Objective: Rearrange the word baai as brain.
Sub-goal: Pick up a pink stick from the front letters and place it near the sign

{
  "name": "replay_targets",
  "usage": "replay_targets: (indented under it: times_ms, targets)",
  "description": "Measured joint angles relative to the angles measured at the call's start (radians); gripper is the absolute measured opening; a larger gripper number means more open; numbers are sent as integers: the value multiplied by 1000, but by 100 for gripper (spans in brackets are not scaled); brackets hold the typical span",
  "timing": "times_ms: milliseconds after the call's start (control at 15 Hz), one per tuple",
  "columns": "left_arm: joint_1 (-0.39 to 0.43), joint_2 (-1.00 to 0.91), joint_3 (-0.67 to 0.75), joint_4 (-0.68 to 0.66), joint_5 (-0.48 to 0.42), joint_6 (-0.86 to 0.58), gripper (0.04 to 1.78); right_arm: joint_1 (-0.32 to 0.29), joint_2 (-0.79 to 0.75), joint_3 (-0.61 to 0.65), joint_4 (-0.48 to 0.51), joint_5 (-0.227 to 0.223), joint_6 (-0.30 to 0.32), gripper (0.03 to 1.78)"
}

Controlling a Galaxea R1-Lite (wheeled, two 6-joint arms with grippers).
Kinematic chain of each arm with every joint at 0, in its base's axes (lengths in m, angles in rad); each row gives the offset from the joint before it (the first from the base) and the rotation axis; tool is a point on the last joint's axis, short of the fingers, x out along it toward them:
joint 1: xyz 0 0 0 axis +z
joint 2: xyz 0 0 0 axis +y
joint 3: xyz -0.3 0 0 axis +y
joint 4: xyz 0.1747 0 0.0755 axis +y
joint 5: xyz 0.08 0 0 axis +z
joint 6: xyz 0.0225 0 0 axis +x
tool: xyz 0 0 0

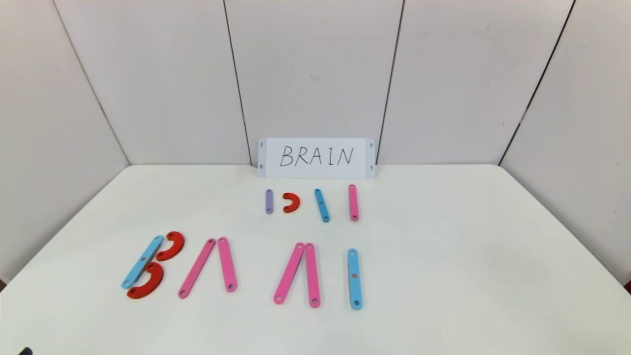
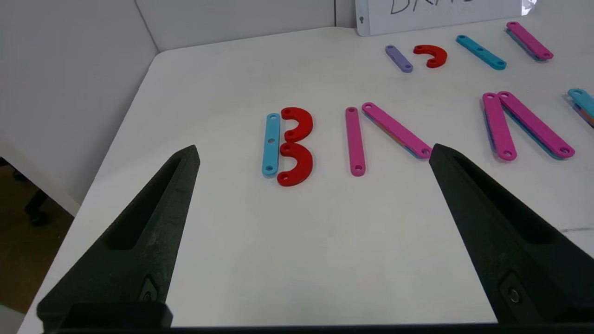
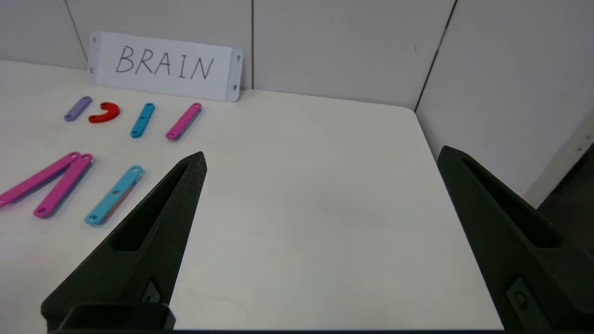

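The word baai (image 1: 236, 268) was laid flat across the near middle of the surface (image 1: 443, 276). Its thin, stiff, light, probably slippery bars would best be pinched across their narrow width. The left tool (image 2: 313, 153) and right tool (image 3: 321, 160) were spread wide, empty.

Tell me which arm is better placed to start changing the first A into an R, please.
Probably the left. The left gripper hangs open over the table's left part, with the B and the first A just ahead. The right gripper, also open, faces bare table on the right.
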Motion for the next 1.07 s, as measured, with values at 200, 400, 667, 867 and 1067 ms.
replay_targets:
  times_ms: [200, 400, 667, 867, 1067]
  targets:
    - [-1, 208, -149, 5, -12, 2, 174, 0, 201, -132, 6, 45, 1, 174]
    - [-2, 418, -291, 24, -50, 3, 174, 5, 400, -259, 7, 78, 13, 174]
    - [-29, 686, -470, 121, -86, 10, 174, 61, 649, -392, 2, 112, 24, 174]
    - [-94, 817, -525, 199, -89, 16, 174, 106, 807, -470, 4, 119, 61, 174]
    - [-123, 891, -536, 273, -87, 39, 174, 148, 942, -511, -5, 121, 70, 174]
